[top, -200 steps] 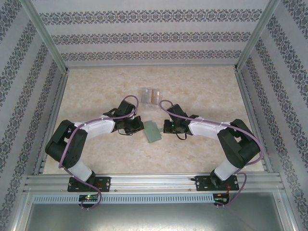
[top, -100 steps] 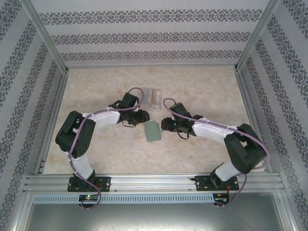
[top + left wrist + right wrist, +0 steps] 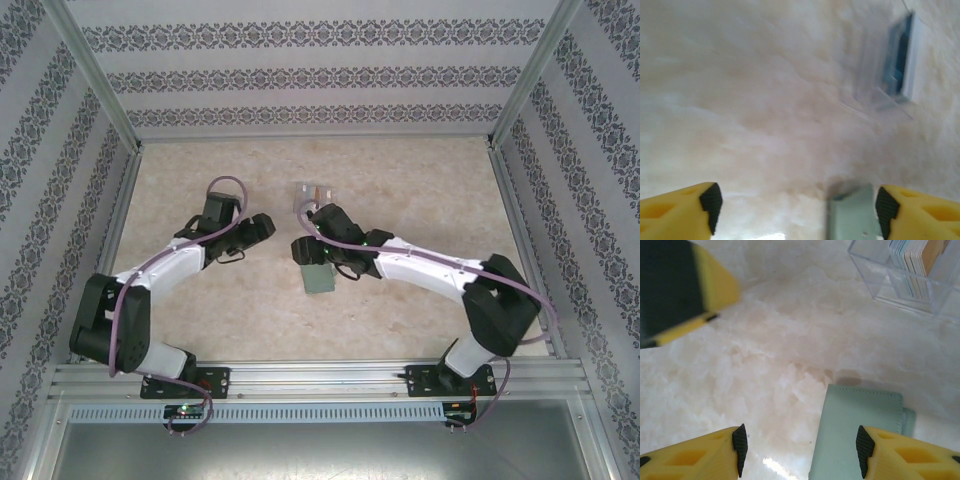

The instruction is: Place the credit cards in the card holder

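R gripper (image 3: 802, 450) spread, card holder (image 3: 860, 435) below (nr one finger)

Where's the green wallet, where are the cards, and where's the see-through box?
card holder (image 3: 860, 435): right wrist view, middle of its green cover.
credit cards (image 3: 914, 262): right wrist view, pale edges of the standing stack.
clear box (image 3: 875, 277): right wrist view, its bare see-through wall beside the cards.

Lab test cell: aluminium frame rails (image 3: 320, 378) along the bottom of the frame, patterned backdrop panels (image 3: 310, 70) enclosing a marble-look table (image 3: 420, 190).
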You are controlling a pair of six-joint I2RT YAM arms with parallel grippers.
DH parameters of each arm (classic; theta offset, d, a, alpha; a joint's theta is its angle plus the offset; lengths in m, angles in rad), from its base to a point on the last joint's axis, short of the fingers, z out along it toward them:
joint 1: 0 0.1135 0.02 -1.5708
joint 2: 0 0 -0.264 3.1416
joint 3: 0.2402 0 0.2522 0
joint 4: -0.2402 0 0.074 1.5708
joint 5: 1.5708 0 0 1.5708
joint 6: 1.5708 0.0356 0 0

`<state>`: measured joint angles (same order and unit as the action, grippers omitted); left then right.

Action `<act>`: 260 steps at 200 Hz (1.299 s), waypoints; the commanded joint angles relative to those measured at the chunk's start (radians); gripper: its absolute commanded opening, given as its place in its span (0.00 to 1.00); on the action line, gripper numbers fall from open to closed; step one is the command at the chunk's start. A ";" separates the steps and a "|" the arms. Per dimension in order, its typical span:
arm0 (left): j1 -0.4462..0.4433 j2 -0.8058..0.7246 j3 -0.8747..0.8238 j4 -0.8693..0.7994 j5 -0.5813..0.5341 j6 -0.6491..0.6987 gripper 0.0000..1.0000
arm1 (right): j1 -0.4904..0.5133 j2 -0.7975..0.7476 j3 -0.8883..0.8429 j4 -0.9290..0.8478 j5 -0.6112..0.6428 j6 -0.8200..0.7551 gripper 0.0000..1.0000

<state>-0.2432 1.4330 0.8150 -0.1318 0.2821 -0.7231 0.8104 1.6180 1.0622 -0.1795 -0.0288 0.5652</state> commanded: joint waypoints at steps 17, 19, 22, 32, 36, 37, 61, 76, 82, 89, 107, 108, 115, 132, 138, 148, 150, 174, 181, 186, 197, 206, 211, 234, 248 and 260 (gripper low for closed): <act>0.020 -0.055 0.017 -0.115 -0.088 -0.001 0.87 | -0.029 0.114 0.027 -0.024 -0.031 0.101 0.63; 0.019 -0.057 0.017 -0.116 -0.090 0.000 0.87 | -0.029 0.118 0.029 -0.027 -0.031 0.104 0.63; 0.020 -0.058 0.014 -0.115 -0.090 -0.001 0.87 | -0.027 0.124 0.032 -0.031 -0.031 0.108 0.63; 0.019 -0.063 0.003 -0.110 -0.100 -0.002 0.88 | -0.026 0.143 0.033 -0.043 -0.036 0.123 0.63; 0.019 -0.065 -0.002 -0.107 -0.103 -0.002 0.88 | -0.025 0.148 0.032 -0.048 -0.033 0.128 0.63; 0.019 -0.065 -0.003 -0.106 -0.104 -0.002 0.88 | -0.025 0.150 0.032 -0.051 -0.032 0.129 0.63; 0.020 -0.076 -0.026 -0.093 -0.099 -0.016 0.95 | -0.028 0.150 0.019 -0.111 0.025 0.148 0.63; 0.020 -0.086 -0.057 -0.053 -0.088 -0.030 1.00 | -0.028 0.130 0.006 -0.126 0.062 0.141 0.63; 0.019 -0.090 -0.068 -0.039 -0.087 -0.034 1.00 | -0.029 0.121 0.002 -0.130 0.074 0.139 0.64; 0.020 -0.094 -0.077 -0.031 -0.085 -0.037 1.00 | -0.031 0.112 0.000 -0.138 0.082 0.139 0.64; 0.020 -0.106 -0.086 -0.025 -0.080 -0.042 1.00 | -0.036 0.101 0.001 -0.158 0.068 0.142 0.64; 0.020 -0.107 -0.087 -0.025 -0.080 -0.041 1.00 | -0.037 0.100 0.000 -0.158 0.068 0.143 0.64; 0.020 -0.111 -0.093 -0.020 -0.077 -0.041 1.00 | -0.038 0.099 -0.005 -0.159 0.059 0.143 0.64; 0.019 -0.108 -0.101 -0.035 -0.083 -0.038 1.00 | -0.049 0.105 -0.027 -0.140 0.026 0.119 0.65; 0.020 -0.103 -0.099 -0.054 -0.086 -0.038 1.00 | -0.060 0.107 -0.031 -0.143 0.015 0.115 0.65; 0.019 -0.095 -0.095 -0.076 -0.086 -0.039 1.00 | -0.082 0.104 -0.040 -0.144 -0.006 0.106 0.64; 0.020 -0.094 -0.095 -0.077 -0.086 -0.040 1.00 | -0.086 0.101 -0.043 -0.143 -0.013 0.104 0.65; 0.019 -0.094 -0.120 -0.056 -0.075 -0.050 1.00 | -0.125 0.088 -0.068 -0.119 -0.103 0.055 0.64; 0.020 -0.095 -0.120 -0.059 -0.074 -0.053 1.00 | -0.134 0.089 -0.068 -0.126 -0.131 0.039 0.64; 0.020 -0.095 -0.119 -0.065 -0.074 -0.054 1.00 | -0.139 0.089 -0.066 -0.139 -0.142 0.031 0.64; 0.018 -0.098 -0.119 -0.061 -0.068 -0.060 1.00 | -0.153 0.084 -0.065 -0.165 -0.154 0.001 0.63; 0.019 -0.098 -0.126 -0.048 -0.064 -0.064 1.00 | -0.160 0.072 -0.065 -0.185 -0.147 -0.023 0.63; 0.018 -0.097 -0.128 -0.044 -0.061 -0.063 1.00 | -0.164 0.065 -0.067 -0.193 -0.145 -0.034 0.63; 0.017 -0.092 -0.108 -0.087 -0.089 -0.045 1.00 | -0.172 0.015 -0.056 -0.228 -0.139 -0.044 0.63; 0.018 -0.101 -0.094 -0.101 -0.101 -0.031 1.00 | -0.168 -0.023 -0.049 -0.226 -0.152 -0.024 0.63; 0.018 -0.105 -0.089 -0.101 -0.105 -0.022 1.00 | -0.155 -0.046 -0.051 -0.206 -0.159 0.000 0.63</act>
<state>-0.2253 1.3487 0.6998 -0.1963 0.2039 -0.7666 0.6449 1.6398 1.0050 -0.3763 -0.1581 0.5575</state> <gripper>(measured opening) 0.998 0.632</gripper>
